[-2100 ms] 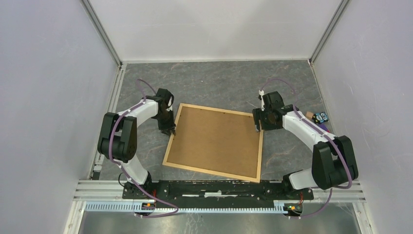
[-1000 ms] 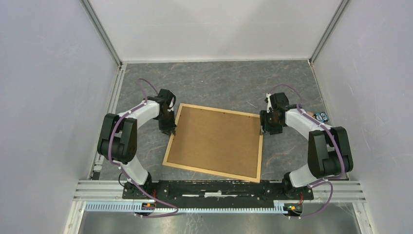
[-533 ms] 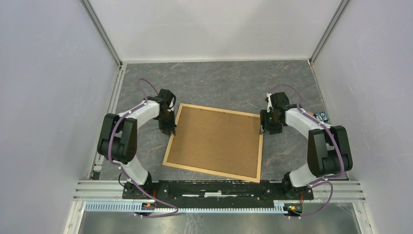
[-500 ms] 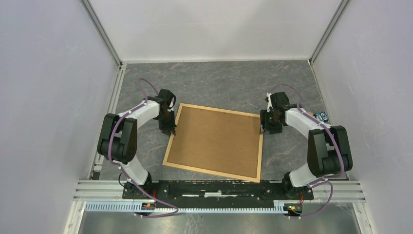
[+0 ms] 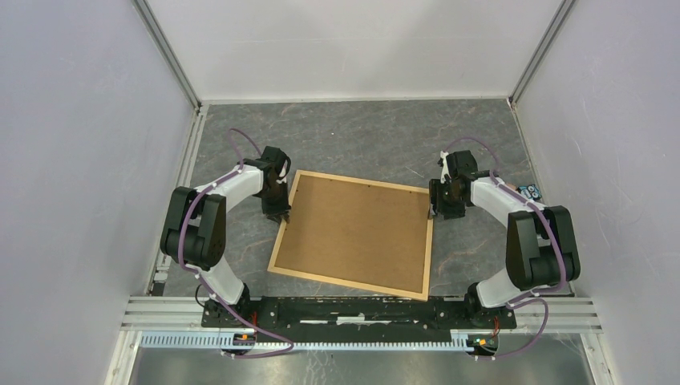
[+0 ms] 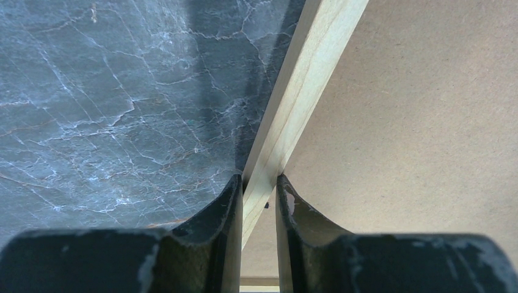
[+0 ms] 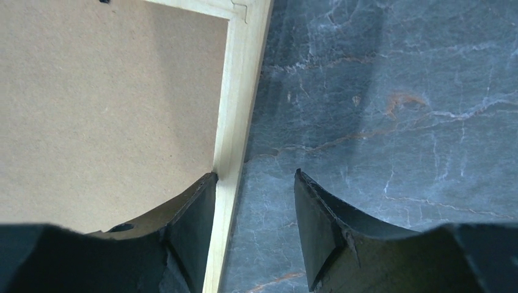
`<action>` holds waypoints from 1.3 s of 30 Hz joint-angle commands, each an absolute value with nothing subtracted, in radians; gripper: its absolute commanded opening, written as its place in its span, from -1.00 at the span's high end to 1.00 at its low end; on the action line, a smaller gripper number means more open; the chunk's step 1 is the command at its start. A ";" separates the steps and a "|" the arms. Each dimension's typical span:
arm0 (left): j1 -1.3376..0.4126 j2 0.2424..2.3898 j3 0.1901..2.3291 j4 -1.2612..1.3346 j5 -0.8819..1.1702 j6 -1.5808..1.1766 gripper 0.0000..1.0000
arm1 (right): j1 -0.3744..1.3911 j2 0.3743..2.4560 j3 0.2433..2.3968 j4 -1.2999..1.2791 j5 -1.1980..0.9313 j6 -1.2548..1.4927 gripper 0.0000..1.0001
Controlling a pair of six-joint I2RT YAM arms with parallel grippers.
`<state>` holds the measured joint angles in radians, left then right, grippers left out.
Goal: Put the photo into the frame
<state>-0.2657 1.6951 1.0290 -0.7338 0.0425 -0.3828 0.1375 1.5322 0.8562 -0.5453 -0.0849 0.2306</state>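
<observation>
The light-wood frame [image 5: 293, 194] lies flat on the table, filled by the plain brown backing board [image 5: 357, 230]. The photo is hidden. My left gripper [image 5: 280, 214] is shut on the frame's left strip; in the left wrist view [image 6: 259, 189] the strip [image 6: 305, 79] runs between its two fingers. My right gripper [image 5: 435, 210] is open at the frame's right strip. In the right wrist view [image 7: 253, 183] one finger is over the board, the other over bare table, and the strip [image 7: 241, 91] sits beside the inner finger, untouched by the outer one.
A small blue and black object [image 5: 528, 192] lies on the table to the right of the right arm. Grey walls close in the left, back and right sides. The arm bases stand on the rail at the near edge [image 5: 361, 309].
The right arm has folded in and lowered its gripper over the frame's right strip, then held almost still. The left gripper has stayed on the left strip. The frame has not moved.
</observation>
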 commanded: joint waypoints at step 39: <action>-0.288 1.680 1.010 -0.767 -0.022 -0.440 0.96 | 0.159 1.249 0.747 -0.766 -0.100 0.167 -0.27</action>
<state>-0.2775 1.6913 1.0271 -0.7345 0.0235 -0.3836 0.1368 1.3479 0.8211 -0.6540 -0.0895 0.1776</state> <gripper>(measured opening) 0.283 0.649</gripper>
